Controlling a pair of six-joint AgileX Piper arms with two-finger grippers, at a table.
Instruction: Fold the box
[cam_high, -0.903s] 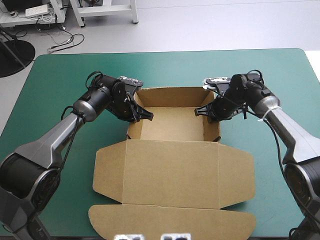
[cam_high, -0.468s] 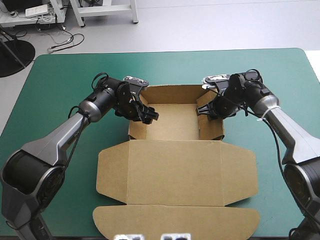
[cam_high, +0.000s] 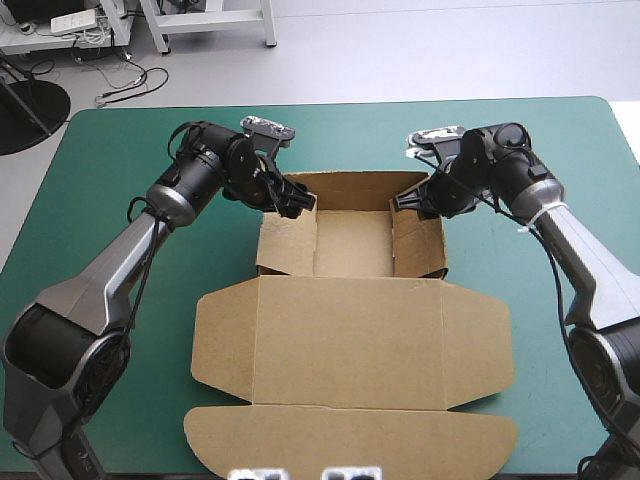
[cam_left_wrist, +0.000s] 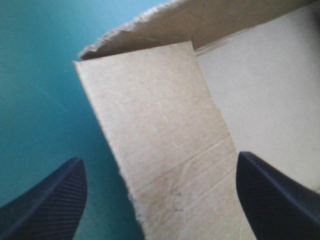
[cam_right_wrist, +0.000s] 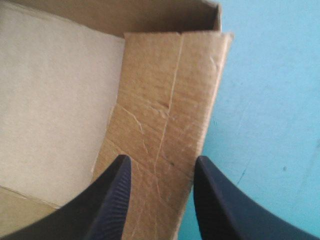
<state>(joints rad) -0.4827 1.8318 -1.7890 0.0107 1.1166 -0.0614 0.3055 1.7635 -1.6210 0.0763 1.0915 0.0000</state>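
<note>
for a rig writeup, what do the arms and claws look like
Left arm and right arm: tapered silver-grey links, black joints and wrists. Left claw and right claw: two broad black curved fins each, finely ribbed.

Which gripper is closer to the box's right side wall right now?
Right. The right gripper is at the far end of the right side wall, fingers open. The left gripper is across the box, at the far end of the opposite wall.

the teal-green cover (cam_high: 120, 150) lies bare left, right and beyond the brown box (cam_high: 352, 243). its raised side flaps (cam_high: 288, 245) stand between the spread fingers of the left gripper (cam_left_wrist: 157, 157) and the right gripper (cam_right_wrist: 160, 158); its flat lid (cam_high: 350, 340) fills the near side.
</note>
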